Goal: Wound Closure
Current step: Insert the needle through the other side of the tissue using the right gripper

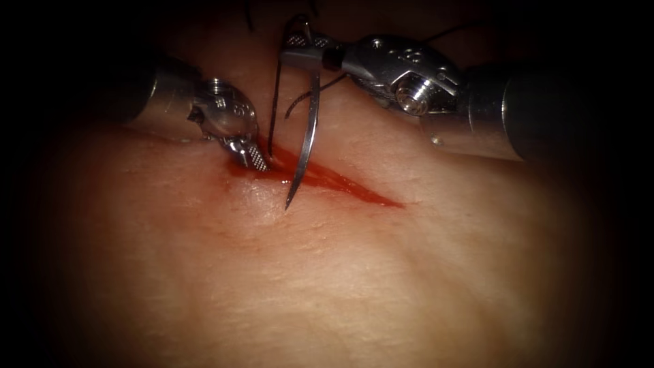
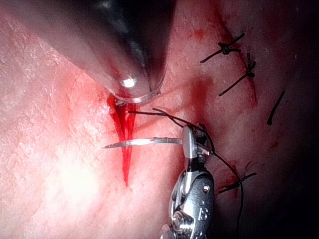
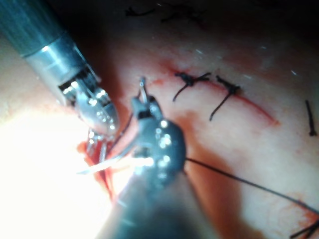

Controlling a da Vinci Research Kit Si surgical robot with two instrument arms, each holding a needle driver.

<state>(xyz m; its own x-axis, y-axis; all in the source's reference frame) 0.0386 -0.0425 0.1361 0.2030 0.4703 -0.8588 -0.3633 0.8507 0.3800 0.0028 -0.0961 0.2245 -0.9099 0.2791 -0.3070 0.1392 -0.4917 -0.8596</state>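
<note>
My right tool (image 1: 305, 49) comes in from the right, its jaws shut on the curved needle (image 1: 310, 129) near its thread end. The needle hangs down across the cut (image 1: 354, 187), and its point rests at the tissue (image 1: 340, 286) on the cut's left side; I cannot tell whether it has entered. Dark thread (image 1: 274, 109) runs from the right tool down into the cut's far end. My left tool (image 1: 251, 158) has its tip in the red fluid at that far end, on the left edge. In the left wrist view the needle (image 2: 144, 143) spans the cut (image 2: 125, 164), held by the right tool (image 2: 192, 142).
Two tied stitches (image 2: 227, 48) (image 2: 249, 74) with cut ends sit on a separate, closed cut off to the side, beyond the right tool. A loose piece of thread (image 2: 275, 107) lies on the tissue beside them. A long strand of thread (image 3: 239, 179) trails away from the right tool.
</note>
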